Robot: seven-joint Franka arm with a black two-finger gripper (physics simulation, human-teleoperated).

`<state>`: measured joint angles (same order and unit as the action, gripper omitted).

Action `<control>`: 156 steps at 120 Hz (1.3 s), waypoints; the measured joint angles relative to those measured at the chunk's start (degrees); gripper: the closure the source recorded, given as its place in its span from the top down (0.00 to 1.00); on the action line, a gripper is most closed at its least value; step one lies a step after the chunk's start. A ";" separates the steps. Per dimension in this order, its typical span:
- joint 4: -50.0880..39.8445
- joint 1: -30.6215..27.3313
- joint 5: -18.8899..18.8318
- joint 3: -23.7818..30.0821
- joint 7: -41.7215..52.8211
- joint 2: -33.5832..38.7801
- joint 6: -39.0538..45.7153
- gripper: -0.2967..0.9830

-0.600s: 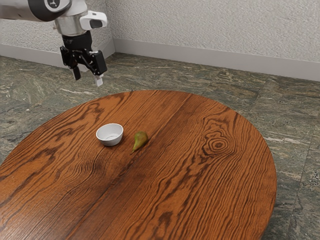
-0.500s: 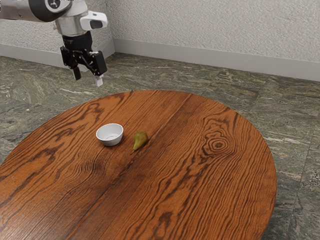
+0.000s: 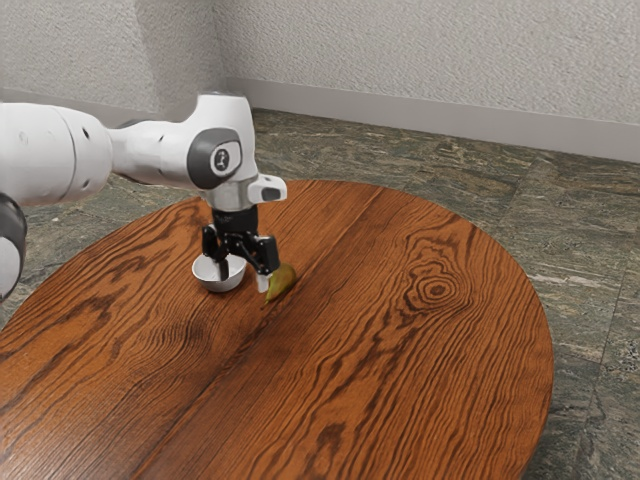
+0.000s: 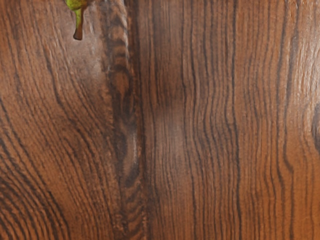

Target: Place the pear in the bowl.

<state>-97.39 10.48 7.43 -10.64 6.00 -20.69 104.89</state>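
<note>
In the exterior view, the arm comes in from the exterior view's left, and its black gripper hangs low over the round wooden table, pointing down. Its two fingers stand spread, with a gap between them and nothing pinched there. One finger overlaps part of the white bowl; the other, pale at its tip, overlaps the edge of the pear, and I cannot tell whether it touches. The pear lies on the table, outside the bowl and near it, on the side toward the exterior view's right. Past the table are a grey-green floor and a pale, rough wall. In the wrist view, the pear's green narrow end and its brown stem lie over the streaked wood, near a dark seam running through the tabletop.
</note>
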 joint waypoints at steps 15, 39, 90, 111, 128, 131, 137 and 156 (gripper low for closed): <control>-0.19 0.00 1.69 -1.56 -1.04 -2.11 4.41 0.77; 7.84 -0.02 2.73 -3.09 -2.21 -10.14 8.83 0.77; 22.02 -0.03 5.77 -5.34 -4.77 -22.59 7.08 0.77; 23.99 -0.01 6.16 -5.72 -5.20 -24.86 7.36 0.77; 27.43 -0.03 6.30 -6.23 -5.24 -27.39 7.41 0.77; 28.00 -0.06 6.31 -6.26 -5.24 -27.82 7.38 0.77; 29.10 -0.09 6.33 -6.30 -5.25 -28.74 7.28 0.77; 30.91 -0.11 6.41 -6.99 -5.21 -31.04 7.04 0.77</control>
<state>-66.48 10.37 13.84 -17.62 0.79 -51.73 111.93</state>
